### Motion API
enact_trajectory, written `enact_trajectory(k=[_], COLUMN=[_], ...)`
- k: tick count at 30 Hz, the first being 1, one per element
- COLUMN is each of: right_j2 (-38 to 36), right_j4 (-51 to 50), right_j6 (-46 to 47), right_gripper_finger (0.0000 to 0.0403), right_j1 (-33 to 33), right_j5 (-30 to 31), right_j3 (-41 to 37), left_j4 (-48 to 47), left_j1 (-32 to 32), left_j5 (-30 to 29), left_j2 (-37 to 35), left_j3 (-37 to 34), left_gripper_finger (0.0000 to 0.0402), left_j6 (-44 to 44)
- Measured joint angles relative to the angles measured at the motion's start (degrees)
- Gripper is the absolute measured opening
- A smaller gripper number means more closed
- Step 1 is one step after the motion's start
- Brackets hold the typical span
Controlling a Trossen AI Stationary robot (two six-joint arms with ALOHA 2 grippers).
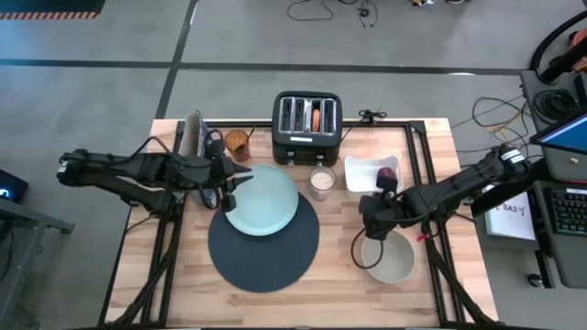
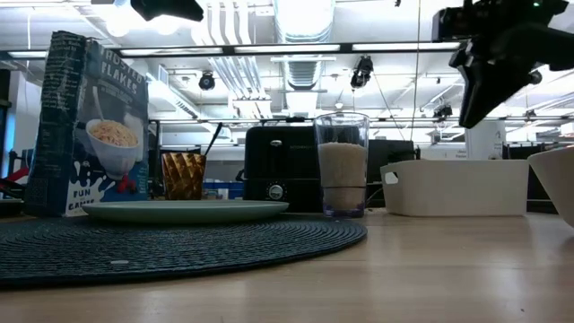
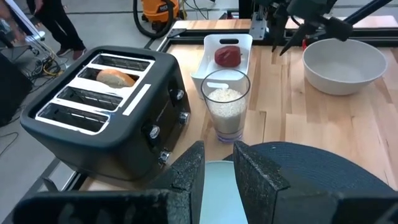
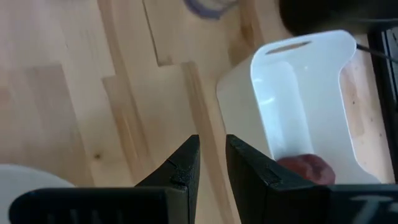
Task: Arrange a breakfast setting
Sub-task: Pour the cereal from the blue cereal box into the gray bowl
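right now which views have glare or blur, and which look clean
Low view: bright ceiling lights glare behind the rice glass, and the dark end effector is silhouetted. Right wrist view: the white tray looks washed out and soft. Left wrist view: sharp and even on the toaster. High view: even, soft shadows.

Left gripper [image 3: 219,163] high over pale plate [image 3: 219,193], fingers [image 3: 189,171] nearly together, slim gap. Plate sits on dark round placemat [image 3: 323,168]. Glass [image 3: 226,102] with white fill just ahead on wood worktop [image 3: 280,93]. Black toaster [image 3: 106,106] beside it, bagel [image 3: 115,77] in one slot. White tray [image 3: 211,62] holds dark-red fruit [image 3: 227,55]. Beige bowl [image 3: 344,64] farther off, other arm's gripper [image 3: 292,37] above near it.
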Motion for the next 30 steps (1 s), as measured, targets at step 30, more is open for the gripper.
enact_trajectory(k=[30], right_j2=[-3.7], right_j4=[19.9], right_j6=[-14.4], right_gripper_finger=[0.0068], right_j1=[0.0], right_j5=[5.7], right_j3=[-2.6], left_j4=[-37.7], left_j1=[-22.5], left_j5=[-2.1], left_j2=[9.7], left_j3=[14.5], left_gripper_finger=[0.0038], left_j6=[-37.4])
